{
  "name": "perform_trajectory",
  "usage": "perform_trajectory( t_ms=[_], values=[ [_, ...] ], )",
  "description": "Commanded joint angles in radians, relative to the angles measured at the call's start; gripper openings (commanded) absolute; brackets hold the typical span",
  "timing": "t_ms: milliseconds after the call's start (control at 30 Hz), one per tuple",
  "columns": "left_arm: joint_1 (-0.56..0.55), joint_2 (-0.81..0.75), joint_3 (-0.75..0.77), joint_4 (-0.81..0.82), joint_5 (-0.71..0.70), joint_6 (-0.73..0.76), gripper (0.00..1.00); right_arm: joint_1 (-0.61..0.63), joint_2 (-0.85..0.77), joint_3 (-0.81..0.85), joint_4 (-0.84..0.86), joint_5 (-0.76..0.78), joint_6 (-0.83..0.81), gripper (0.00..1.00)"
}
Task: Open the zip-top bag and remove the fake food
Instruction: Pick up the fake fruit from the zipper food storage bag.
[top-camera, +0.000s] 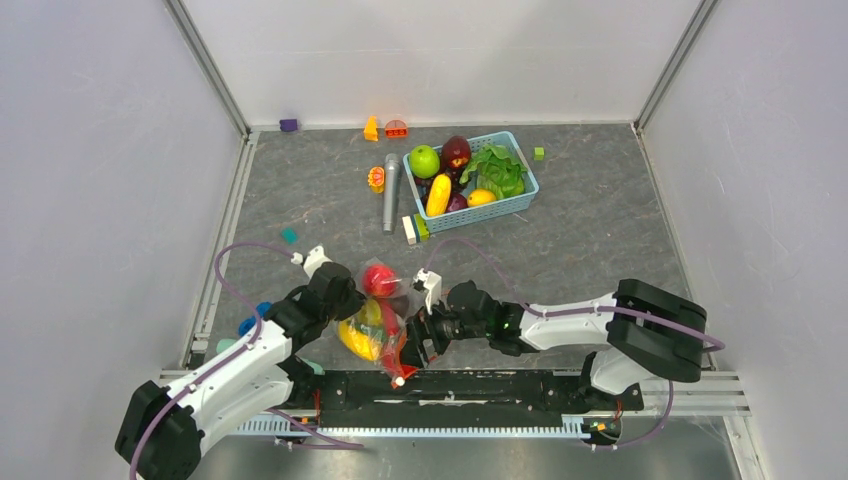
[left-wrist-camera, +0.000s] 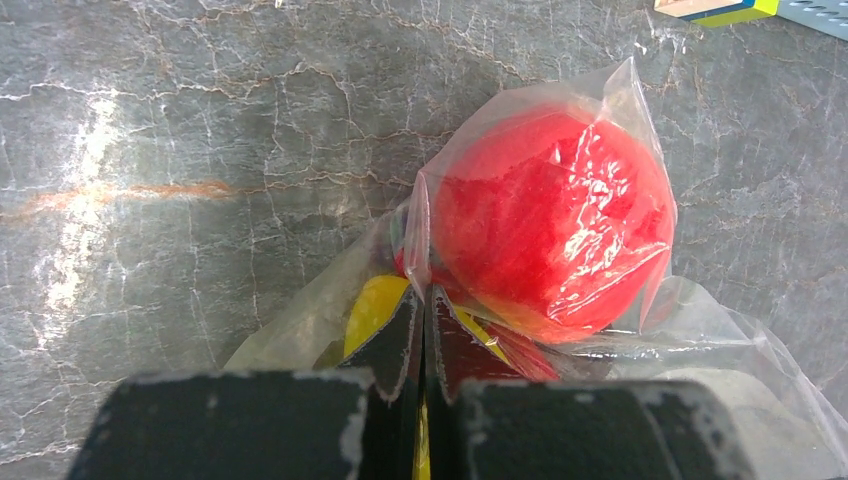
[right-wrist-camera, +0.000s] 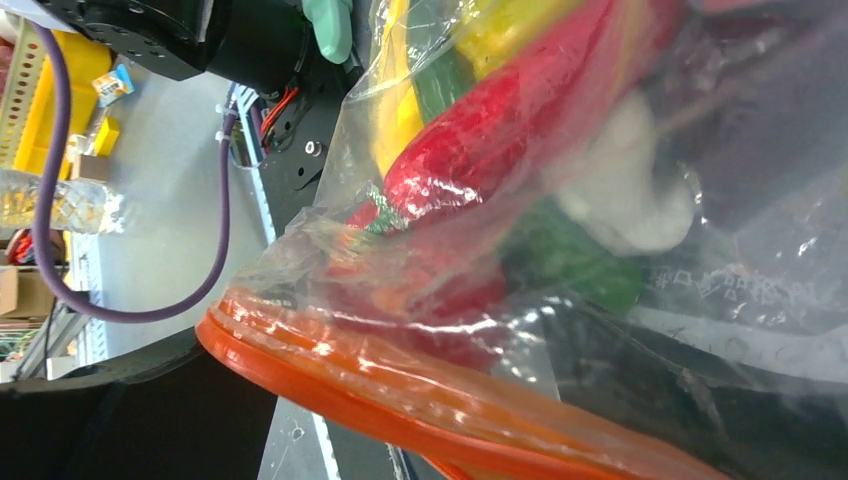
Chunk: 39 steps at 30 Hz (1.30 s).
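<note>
Left claw (left-wrist-camera: 425, 312) clamped on zip-top bag (top-camera: 378, 325) film | right claw (top-camera: 410, 345) jaws apart at zip strip (right-wrist-camera: 400, 400) | bag long axis near-far, zip edge on right | right wrist alone shows white piece (right-wrist-camera: 625, 200)

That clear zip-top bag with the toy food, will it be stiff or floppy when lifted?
Probably floppy: the zip-top bag is thin, creased film, bunched where the left gripper pinches it. The red round fruit inside would likely slide to the lowest point. The orange zip strip looks like its stiffest part.
</note>
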Motion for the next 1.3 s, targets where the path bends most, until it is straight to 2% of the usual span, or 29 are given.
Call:
perform_trajectory(
  t_ms=[0,533,800,1033,1267],
  values=[
    [-0.008,-0.003,-0.019,0.005,0.0,-0.037,0.02,0.023,0.034,0.07,-0.061,0.078,-0.049,0.98],
    [-0.011,-0.013,-0.029,0.005,-0.003,-0.043,0.02,0.082,0.157,0.152,-0.122,0.12,-0.082,0.97],
    [-0.011,-0.015,-0.029,0.003,-0.011,-0.046,0.02,0.082,0.096,0.136,-0.177,0.187,-0.116,0.65],
    [-0.011,-0.013,-0.02,-0.001,-0.025,-0.049,0.02,0.07,-0.006,0.106,-0.288,0.282,-0.137,0.62],
    [-0.012,-0.005,-0.015,-0.006,-0.033,-0.05,0.02,0.012,-0.142,0.022,-0.327,0.287,-0.133,0.59]
  ],
)
